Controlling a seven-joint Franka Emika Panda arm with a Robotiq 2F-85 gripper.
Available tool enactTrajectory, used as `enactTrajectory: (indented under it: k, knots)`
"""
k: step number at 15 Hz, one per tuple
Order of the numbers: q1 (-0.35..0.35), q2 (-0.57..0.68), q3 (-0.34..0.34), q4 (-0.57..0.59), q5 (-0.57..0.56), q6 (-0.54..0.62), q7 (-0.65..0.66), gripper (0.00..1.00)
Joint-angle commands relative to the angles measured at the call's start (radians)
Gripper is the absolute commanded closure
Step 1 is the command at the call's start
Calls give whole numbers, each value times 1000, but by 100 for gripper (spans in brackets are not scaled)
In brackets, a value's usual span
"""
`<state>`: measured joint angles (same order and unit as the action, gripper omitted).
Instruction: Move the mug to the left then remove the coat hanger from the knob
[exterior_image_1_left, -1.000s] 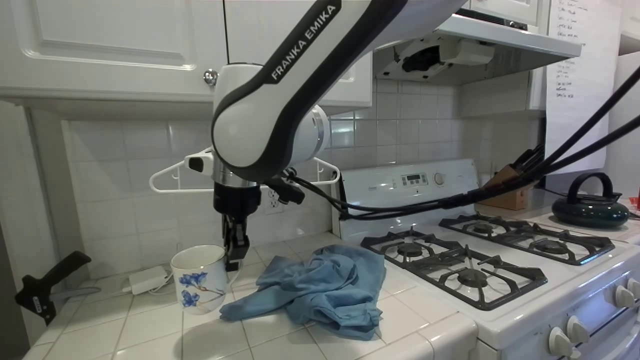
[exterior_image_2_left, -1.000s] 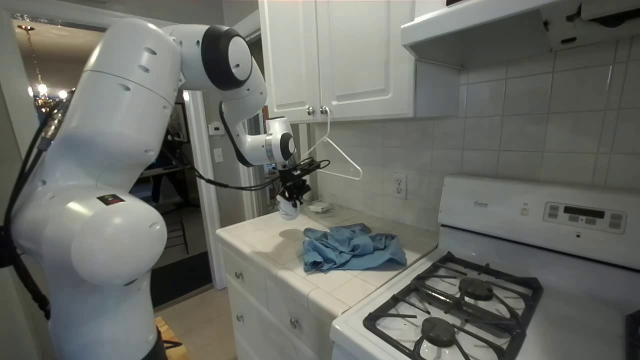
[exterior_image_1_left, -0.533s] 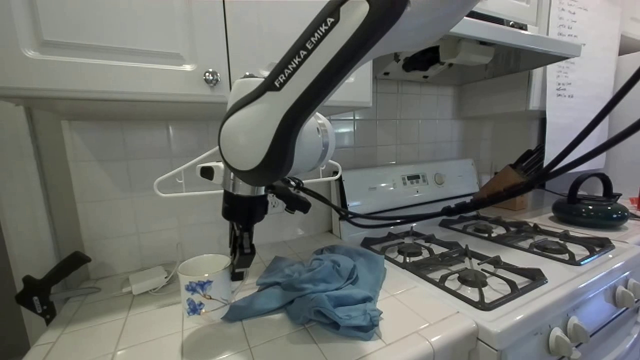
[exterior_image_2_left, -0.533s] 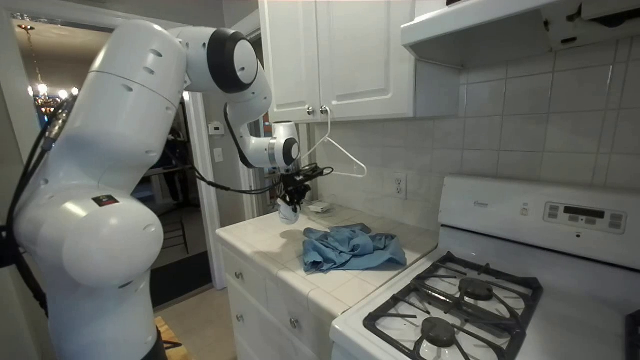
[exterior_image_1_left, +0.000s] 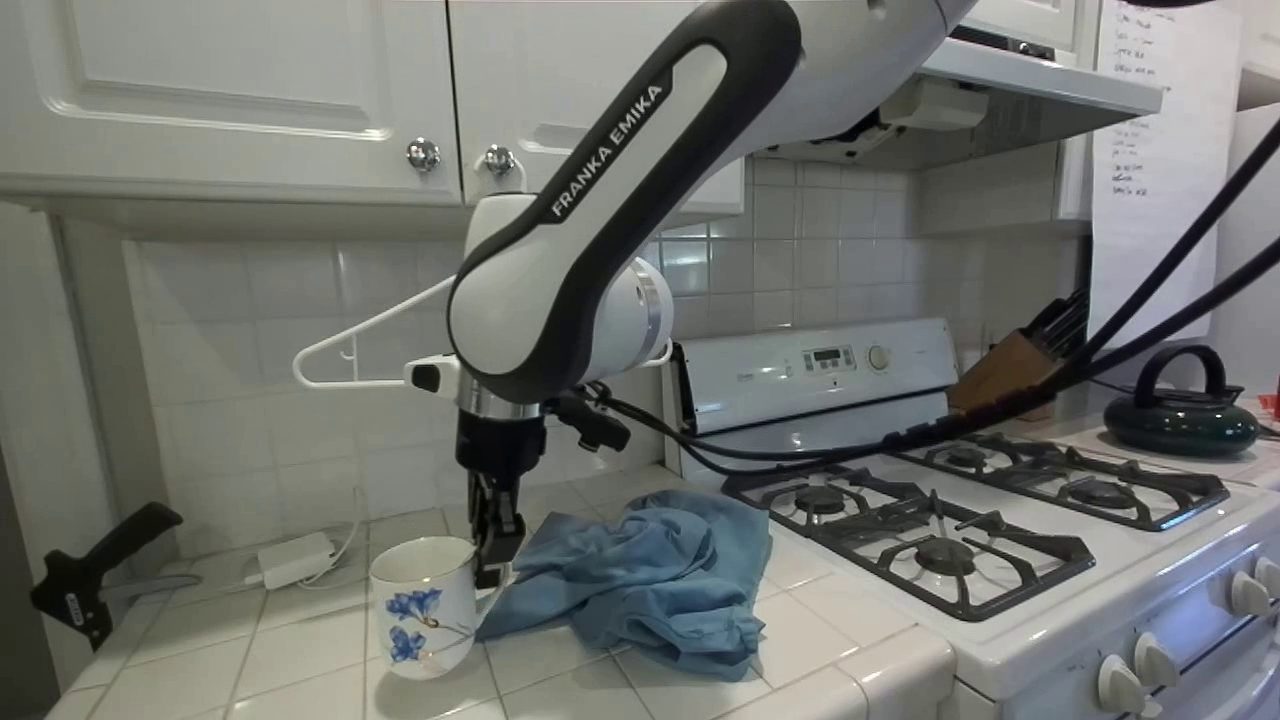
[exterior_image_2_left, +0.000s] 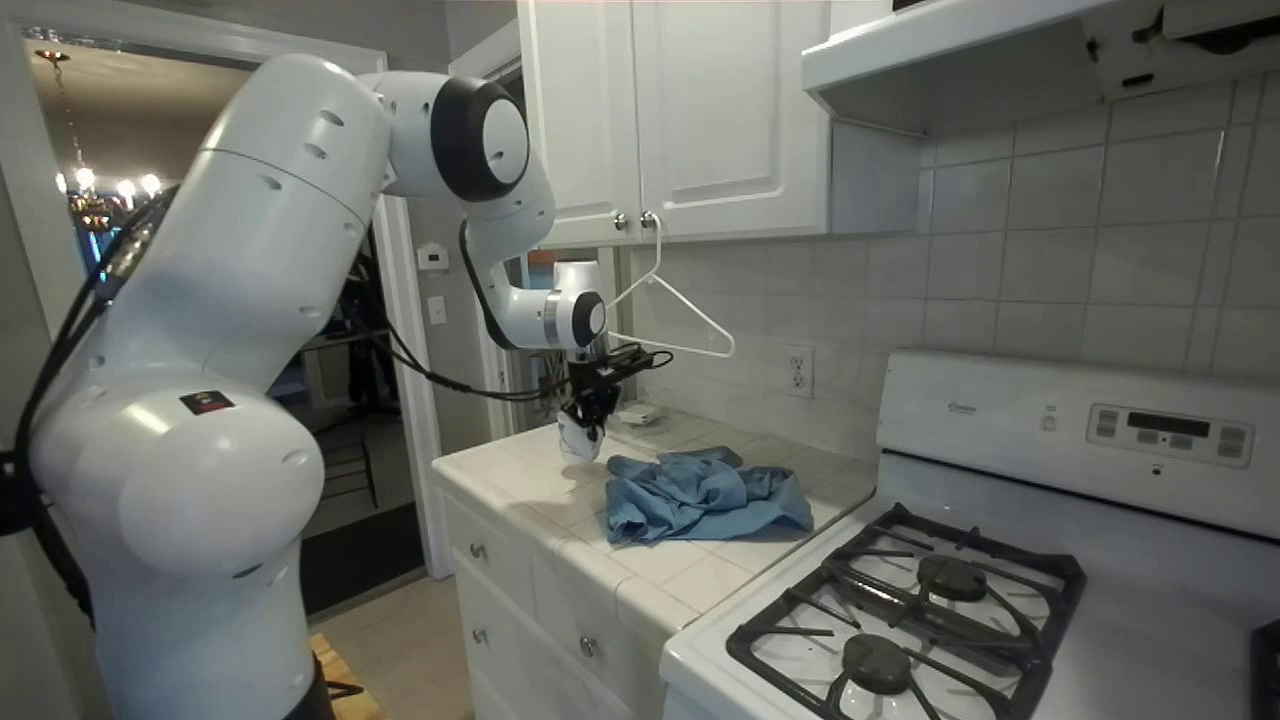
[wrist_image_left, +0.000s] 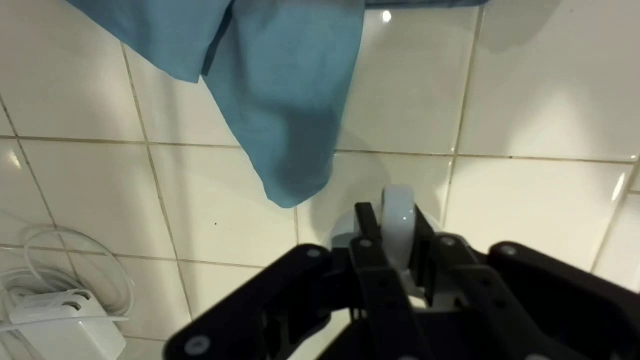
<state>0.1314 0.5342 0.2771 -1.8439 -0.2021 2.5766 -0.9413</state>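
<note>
Here, in an exterior view, the white mug (exterior_image_1_left: 425, 612) with blue flowers was close to upright, at or just above the tiled countertop (exterior_image_1_left: 300, 640); a blue cloth (exterior_image_1_left: 650, 580) lay between it and the edge along the stove (exterior_image_1_left: 945, 560), and the gripper (exterior_image_1_left: 491, 575) pointed down at its handle side. In an exterior view, the mug was toward the countertop's front corner away from the stove; the coat hanger (exterior_image_2_left: 690, 307) hung by its hook from a knob (exterior_image_2_left: 648, 220) of the upper cabinet (exterior_image_2_left: 735, 115). In the wrist view, the fingers (wrist_image_left: 367, 221) pinched the mug's handle (wrist_image_left: 398, 222) from both sides. Setting the mug down seemed the step in hand, best done by lowering it straight until the base sat flat, well in from the front edge, then letting go and backing off along the handle.
</note>
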Motion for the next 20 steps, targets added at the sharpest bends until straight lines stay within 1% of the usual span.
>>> enactTrajectory:
  k: [1, 13, 20]
  knots:
    - [-10, 33, 13, 51, 18, -25, -54, 96]
    - [-3, 88, 7, 117, 13, -70, -113, 96]
    - [3, 105, 1, 130, 0, -62, -140, 96]
